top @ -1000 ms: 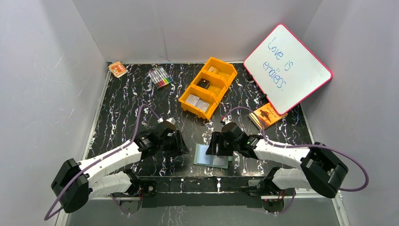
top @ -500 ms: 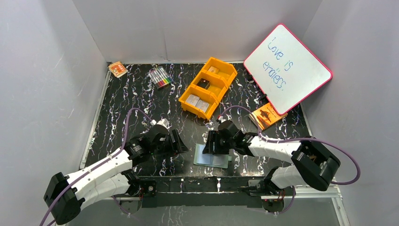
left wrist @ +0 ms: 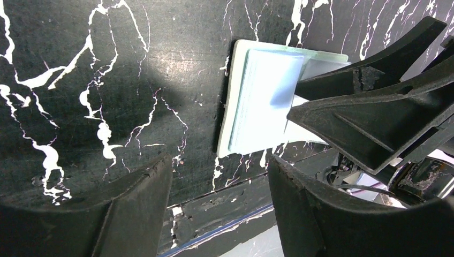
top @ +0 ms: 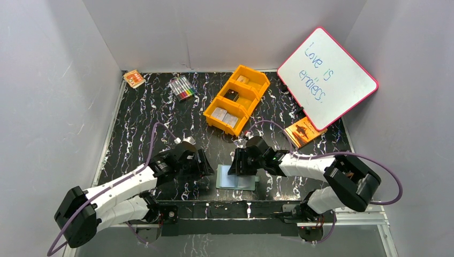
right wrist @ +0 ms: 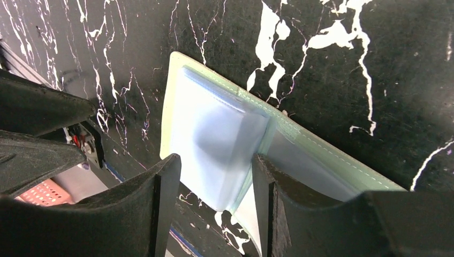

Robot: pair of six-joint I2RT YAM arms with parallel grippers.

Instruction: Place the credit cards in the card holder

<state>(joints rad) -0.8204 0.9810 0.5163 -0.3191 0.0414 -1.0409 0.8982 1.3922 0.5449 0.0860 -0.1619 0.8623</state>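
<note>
The card holder (top: 235, 178) lies open near the table's front edge, pale blue-grey inner side up. It also shows in the left wrist view (left wrist: 262, 101) and the right wrist view (right wrist: 214, 128). My right gripper (top: 239, 164) is open right over it, and its fingers (right wrist: 166, 203) straddle the near edge of the clear pocket panel. My left gripper (top: 206, 165) is open and empty just left of the card holder, low over the table (left wrist: 219, 214). The credit cards (top: 225, 116) lie in the near compartment of the orange tray (top: 251, 71).
A whiteboard (top: 326, 77) leans at the back right with an orange booklet (top: 304, 130) below it. A pack of markers (top: 182, 88) and a small orange box (top: 134, 78) lie at the back left. The table's front rail runs just below the card holder.
The card holder has slid slightly left with my right gripper over it. My left arm has stayed close beside the card holder.
</note>
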